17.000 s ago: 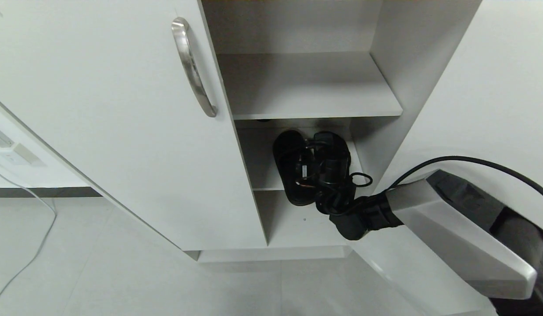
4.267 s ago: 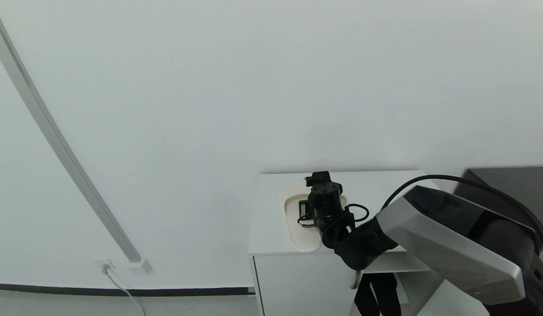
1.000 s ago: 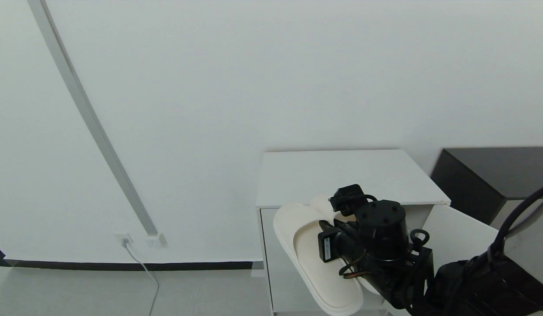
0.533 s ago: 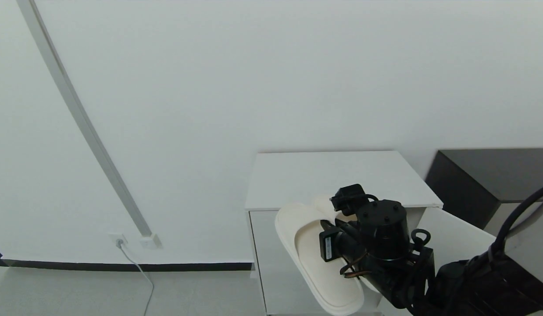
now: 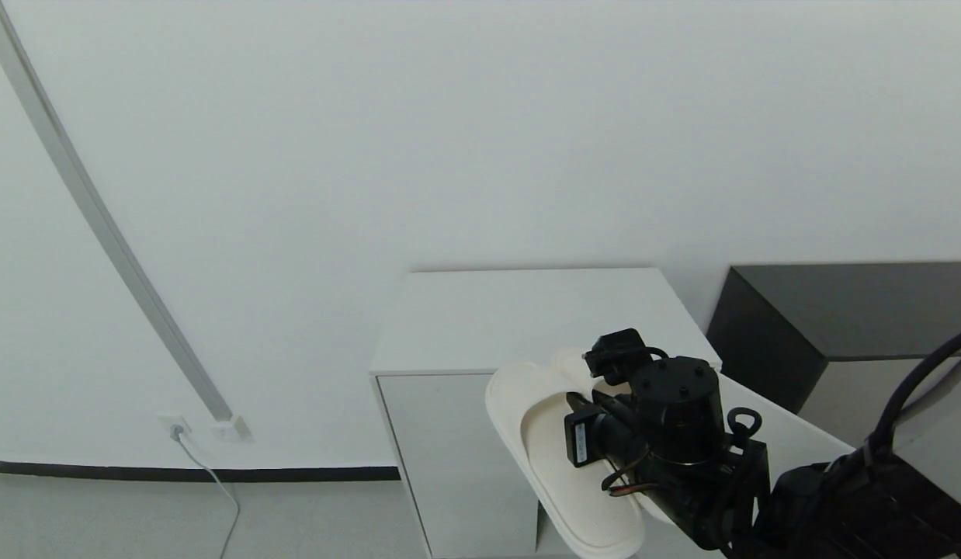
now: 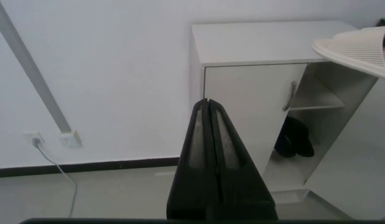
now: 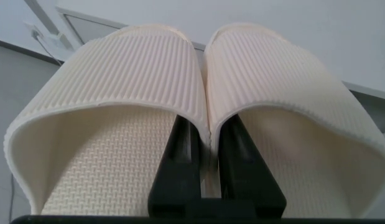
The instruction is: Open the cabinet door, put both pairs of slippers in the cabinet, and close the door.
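Note:
A pair of cream slippers [image 5: 554, 458] hangs in the air in front of the white cabinet [image 5: 519, 318], level with its upper front. My right gripper [image 7: 204, 146] is shut on the two adjoining inner sides of the cream slippers [image 7: 204, 81], soles side by side. The left wrist view shows the cabinet's [image 6: 254, 43] right compartment open, with a pair of black slippers [image 6: 295, 138] on its lower shelf. The open door [image 5: 787, 439] stands out to the right, behind my right arm. My left gripper [image 6: 208, 104] is shut on nothing, well back from the cabinet and left of it.
A black box-like unit [image 5: 845, 310] stands right of the cabinet against the wall. A grey cable duct [image 5: 100, 225] runs slantwise down the white wall to a socket [image 5: 175, 427] with a cord. The cabinet's left door [image 6: 251, 112] with a metal handle [image 6: 292, 96] is closed.
The head camera has swung, so the cabinet sits further left in the picture. Earlier my right gripper left the black slippers inside, then lifted the cream pair off the cabinet top.

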`<state>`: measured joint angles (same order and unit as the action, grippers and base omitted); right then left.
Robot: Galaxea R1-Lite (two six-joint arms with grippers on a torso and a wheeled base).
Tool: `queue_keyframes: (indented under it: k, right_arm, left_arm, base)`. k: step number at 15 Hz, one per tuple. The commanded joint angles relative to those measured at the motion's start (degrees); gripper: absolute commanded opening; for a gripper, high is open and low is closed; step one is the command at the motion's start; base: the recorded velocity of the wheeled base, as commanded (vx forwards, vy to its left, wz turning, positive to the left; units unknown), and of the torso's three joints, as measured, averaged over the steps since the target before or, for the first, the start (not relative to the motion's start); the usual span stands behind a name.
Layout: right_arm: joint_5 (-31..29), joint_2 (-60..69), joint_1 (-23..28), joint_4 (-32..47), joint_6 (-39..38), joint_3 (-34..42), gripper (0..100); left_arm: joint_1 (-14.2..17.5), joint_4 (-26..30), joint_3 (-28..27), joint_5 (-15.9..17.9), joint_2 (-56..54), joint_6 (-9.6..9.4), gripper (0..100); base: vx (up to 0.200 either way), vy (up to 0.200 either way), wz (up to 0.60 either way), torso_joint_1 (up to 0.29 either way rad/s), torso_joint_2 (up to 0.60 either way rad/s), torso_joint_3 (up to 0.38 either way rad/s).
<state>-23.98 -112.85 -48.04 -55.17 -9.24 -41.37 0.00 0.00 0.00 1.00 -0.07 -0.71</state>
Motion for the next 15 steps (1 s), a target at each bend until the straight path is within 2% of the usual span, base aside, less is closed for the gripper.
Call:
queue_keyframes:
  k: [1, 7, 15]
  right_arm:
    - [-0.1, 0.1, 0.0, -0.1, 0.0, 0.1, 0]
    - [-0.1, 0.1, 0.0, -0.5, 0.1, 0.3, 0]
    - [0.2, 0.1, -0.4, -3.7, 0.5, 2.3, 0]
  left_arm:
    - [0.0, 0.0, 0.0, 0.0, 0.1, 0.0, 0]
    - [0.0, 0.0, 0.0, 0.0, 0.1, 0.0, 0]
    - [0.0, 0.0, 0.0, 0.0, 0.1, 0.0, 0]
  base:
    - [0.0, -0.2, 0.0, 0.002, 0.0, 0.012]
    - [0.0, -0.2, 0.0, 0.003, 0.0, 0.0]
    - [0.0, 0.0, 0.0, 0.0, 0.0, 0.0]
